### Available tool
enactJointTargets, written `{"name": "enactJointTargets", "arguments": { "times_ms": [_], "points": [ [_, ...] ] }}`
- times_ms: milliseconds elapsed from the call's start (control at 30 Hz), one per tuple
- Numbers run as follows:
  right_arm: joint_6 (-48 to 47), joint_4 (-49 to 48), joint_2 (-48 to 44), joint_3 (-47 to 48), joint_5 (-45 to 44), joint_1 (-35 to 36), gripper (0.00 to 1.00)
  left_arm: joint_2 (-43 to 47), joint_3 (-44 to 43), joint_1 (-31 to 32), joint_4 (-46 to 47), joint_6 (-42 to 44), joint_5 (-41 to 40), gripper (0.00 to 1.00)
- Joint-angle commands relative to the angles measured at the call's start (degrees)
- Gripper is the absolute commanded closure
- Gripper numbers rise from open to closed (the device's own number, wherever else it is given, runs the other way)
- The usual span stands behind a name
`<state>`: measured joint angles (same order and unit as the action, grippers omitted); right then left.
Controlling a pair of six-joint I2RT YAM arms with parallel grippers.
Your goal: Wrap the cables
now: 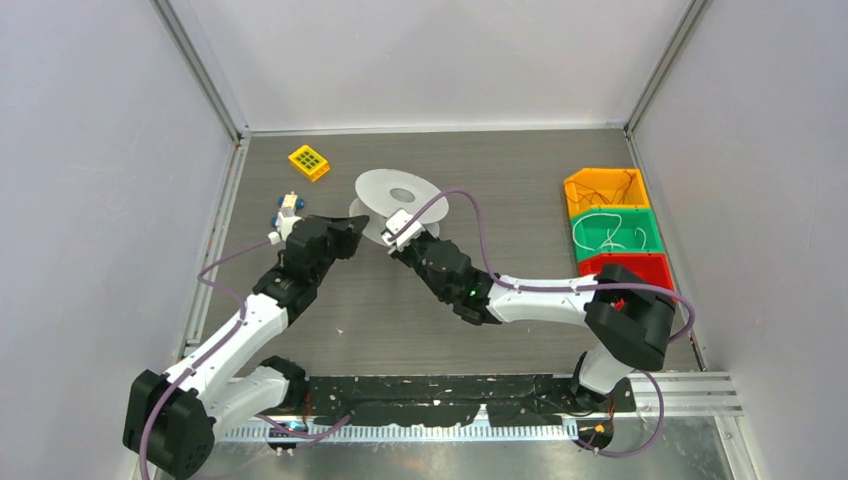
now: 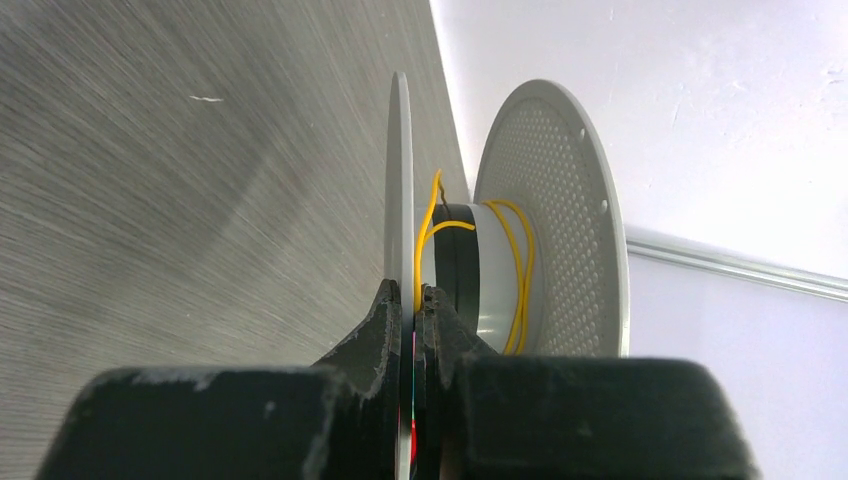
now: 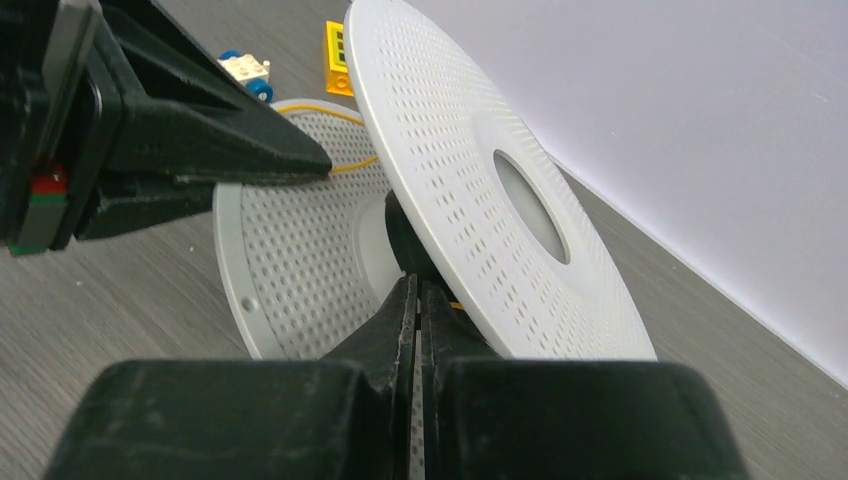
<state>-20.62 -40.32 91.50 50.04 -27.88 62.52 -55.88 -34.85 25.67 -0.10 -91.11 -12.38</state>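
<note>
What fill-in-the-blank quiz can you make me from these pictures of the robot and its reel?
1. The cable wound on the white spool is ____ in colour.
2. The left gripper and the right gripper each clamp a flange of the spool, so ____ grippers hold it.
3. The bin between the orange bin and the red bin is ____.
4. The small toy by the left arm has ____ wheels.
Missing words: yellow; two; green; blue.
</note>
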Motion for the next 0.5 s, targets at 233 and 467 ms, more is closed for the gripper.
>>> {"name": "enactJointTargets", "arguments": {
  "times_ms": [233,467],
  "points": [
    [4.24,0.95,2.43,2.75,-1.04,0.24,0.92,-0.53,1.64,1.4,14.82,-5.0,2.87,1.0],
    [2.64,1.3,1.16,0.5,-2.92,0.23,0.87,-1.62,3.01,1.4,20.89,-10.3,4.28,1.0]
  ]
}}
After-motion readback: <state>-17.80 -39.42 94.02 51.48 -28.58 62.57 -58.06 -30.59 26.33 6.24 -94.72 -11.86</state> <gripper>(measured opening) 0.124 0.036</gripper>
